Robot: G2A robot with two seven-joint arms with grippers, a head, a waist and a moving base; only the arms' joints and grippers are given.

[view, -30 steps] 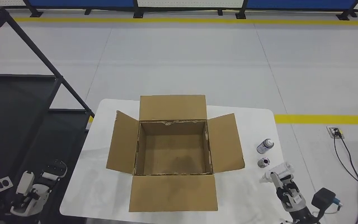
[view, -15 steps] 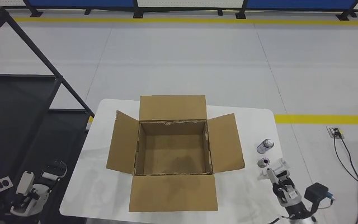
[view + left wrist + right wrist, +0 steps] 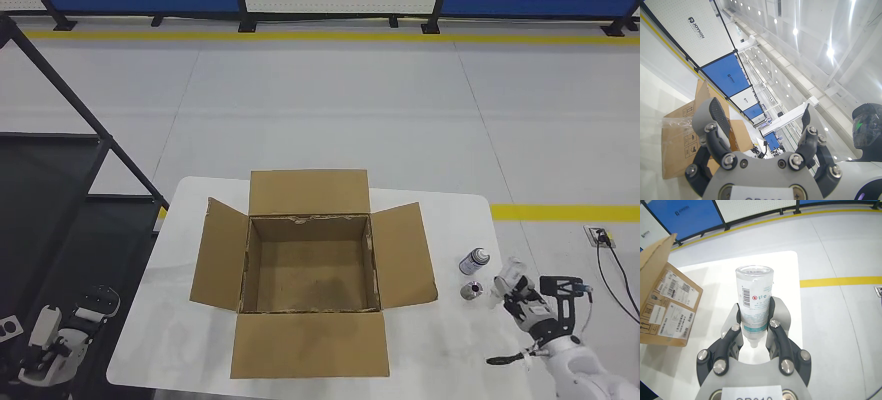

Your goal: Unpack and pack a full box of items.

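Well off the box's left side, past the tabletop's point(image 3: 172, 330) edge, the left tool point(image 3: 50, 345) sits low. Its wrist view shows that tool point(image 3: 761, 109) with both ribbed fingers point(image 3: 718, 111) spread wide and nothing between them, and the box point(image 3: 677, 132) behind them.

At the middle of the tabletop stands the cardboard box point(image 3: 308, 192), open, with all four flaps folded outward and its bare floor showing.

Just right of the box's right flap a small light-capped spray can stands upright. A small grey-topped container point(image 3: 469, 291) stands close beside it, on the side nearer the robot.

Right again of these two, well apart from the box and near the tabletop's right edge, is the right tool point(image 3: 520, 295). It pinches a clear bottle point(image 3: 512, 277). In its wrist view the tool point(image 3: 754, 311) grips that bottle point(image 3: 753, 289) by its labelled body, with the narrow cap end toward the wrist and the flat base pointing away, above the white tabletop point(image 3: 719, 275). The box's labelled wall point(image 3: 668, 294) is off to one side.
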